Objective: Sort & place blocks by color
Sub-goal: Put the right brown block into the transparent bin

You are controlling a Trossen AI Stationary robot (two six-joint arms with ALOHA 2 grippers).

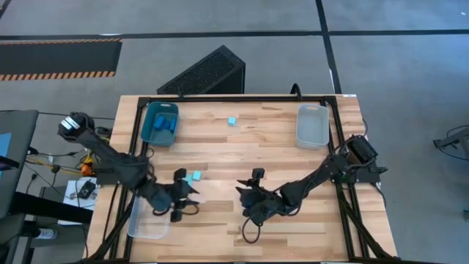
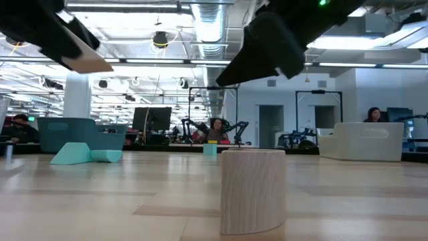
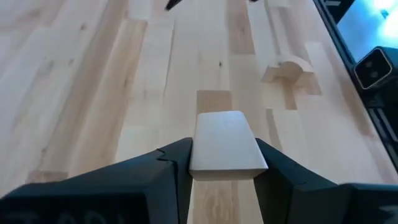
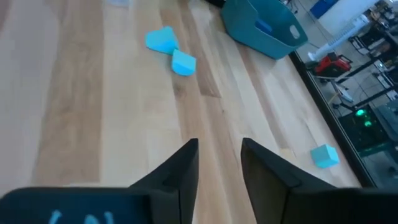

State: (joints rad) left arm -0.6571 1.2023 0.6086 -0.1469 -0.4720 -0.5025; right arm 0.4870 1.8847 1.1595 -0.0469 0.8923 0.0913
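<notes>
A pale bare-wood rectangular block [image 3: 225, 147] is pinched by the left gripper [image 3: 224, 168] for sorting, while the right gripper [image 4: 219, 163] is spread, empty.

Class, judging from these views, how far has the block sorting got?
Done: dark blue blocks lie in the teal tray. In hand: the left gripper holds a pale wooden block. Left: turquoise blocks lie loose on the table; the right gripper is empty.

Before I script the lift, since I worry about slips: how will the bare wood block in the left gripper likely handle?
Likely stiff: the wood block is solid with flat faces. Its flat sides sit squarely between the left gripper fingers, so twisting seems unlikely. The smooth pale surface could be a little slippery. Probably light.
</notes>
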